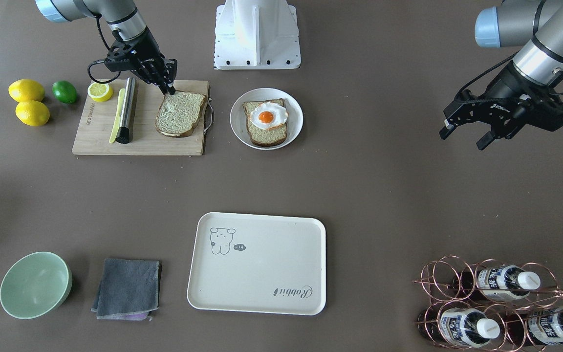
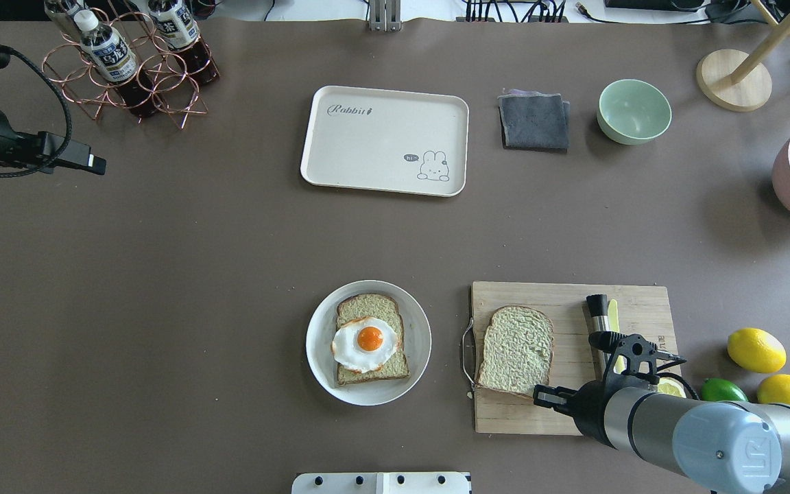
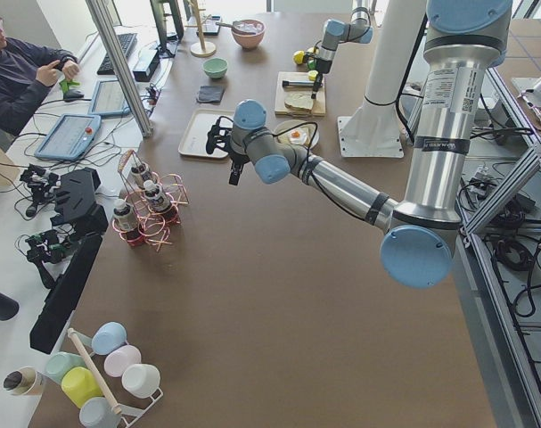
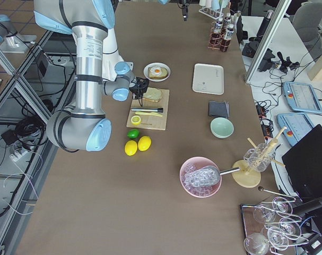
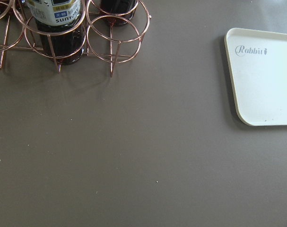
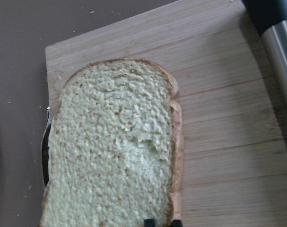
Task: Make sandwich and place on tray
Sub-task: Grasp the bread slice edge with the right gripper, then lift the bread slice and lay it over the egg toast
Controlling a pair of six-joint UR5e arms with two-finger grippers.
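Note:
One toast slice (image 1: 180, 113) lies on the wooden cutting board (image 1: 100, 142). My right gripper (image 1: 170, 91) is at its edge nearest the robot, closing on the crust; in the right wrist view the fingertips (image 6: 149, 222) are still apart at the slice (image 6: 115, 151), and that edge looks slightly raised. The second toast slice (image 1: 267, 136) with the fried egg (image 1: 268, 116) lies on a round white plate (image 1: 237, 128). The cream tray (image 1: 257, 264) is bare at the table's far side. My left gripper (image 1: 463, 137) hangs open and empty, off to the side.
A steel-handled tool (image 1: 126, 110), a yellow knife and a lemon half (image 1: 100, 91) are on the board. Two lemons (image 1: 27, 90) and a lime (image 1: 64, 91) lie beside it. A green bowl (image 1: 34, 284), a grey cloth (image 1: 127, 287) and a copper bottle rack (image 1: 496, 308) stand beyond.

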